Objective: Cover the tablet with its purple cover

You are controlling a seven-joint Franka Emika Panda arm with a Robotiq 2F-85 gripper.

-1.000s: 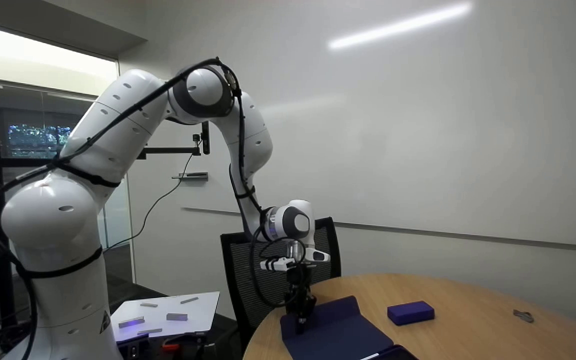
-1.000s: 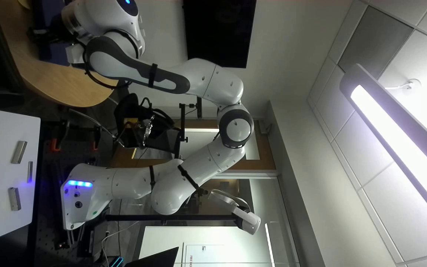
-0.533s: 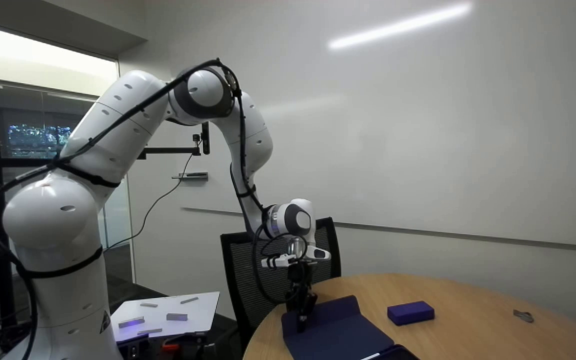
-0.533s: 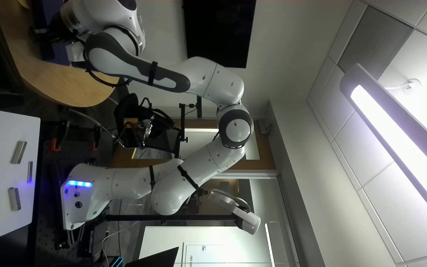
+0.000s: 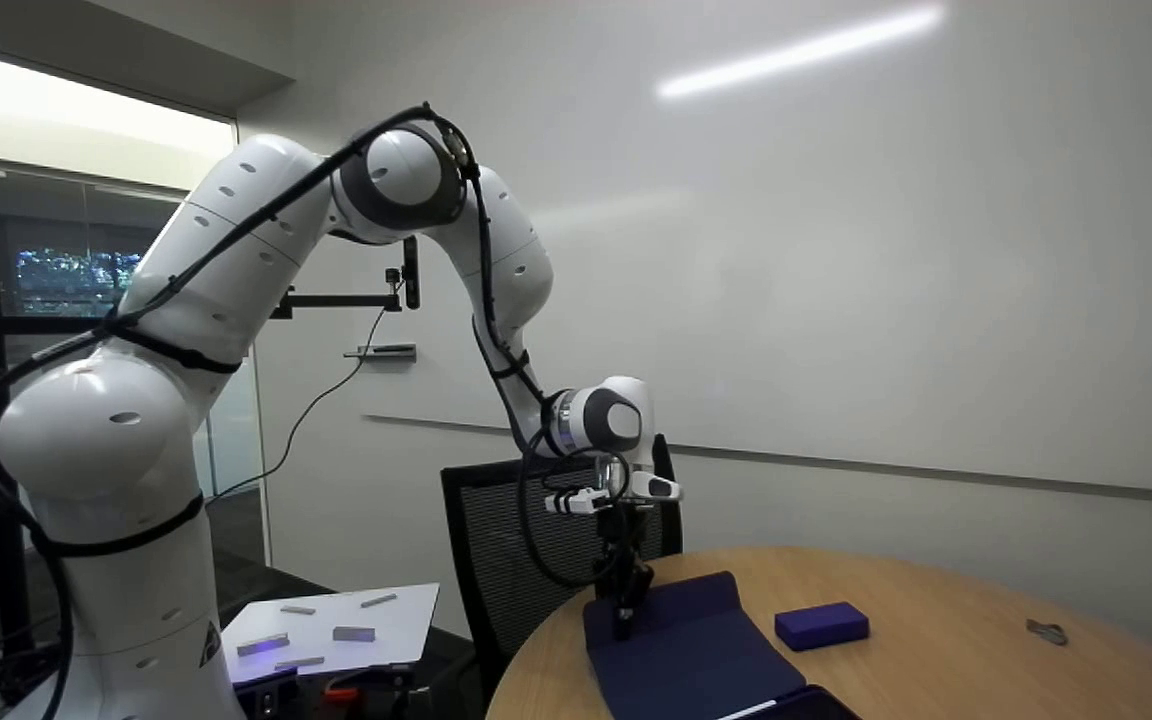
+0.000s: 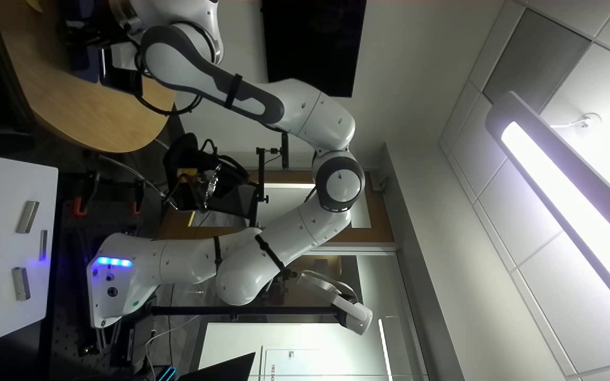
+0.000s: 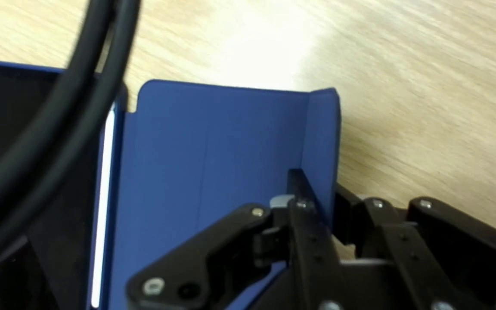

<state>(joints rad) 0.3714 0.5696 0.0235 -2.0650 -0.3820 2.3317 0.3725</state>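
Note:
The purple cover (image 5: 691, 660) lies open on the round table, one end flap standing up. It also shows in the wrist view (image 7: 230, 129), where it looks blue. It joins the black-screened tablet (image 7: 54, 125), which lies beside it, cut off at the lower edge of an exterior view (image 5: 806, 705). A white stylus (image 7: 103, 215) lies along the tablet's edge by the cover. My gripper (image 7: 319, 185) straddles the raised flap, one finger inside and one outside, and is shut on it. The outer fingertip is partly hidden. The gripper also shows in both exterior views (image 5: 624, 618) (image 6: 72, 34).
A small purple-blue block (image 5: 821, 626) and a grey item (image 5: 1046, 631) lie on the round table (image 5: 896, 585). A mesh chair (image 5: 526, 560) stands behind my gripper. A white board (image 5: 336, 625) with several metal bars is near my base. Black cables cross the wrist view.
My gripper has moved farther across the table, rightward and up in an exterior view. The cover and tablet have slid along with it by about the same amount. The block has not moved.

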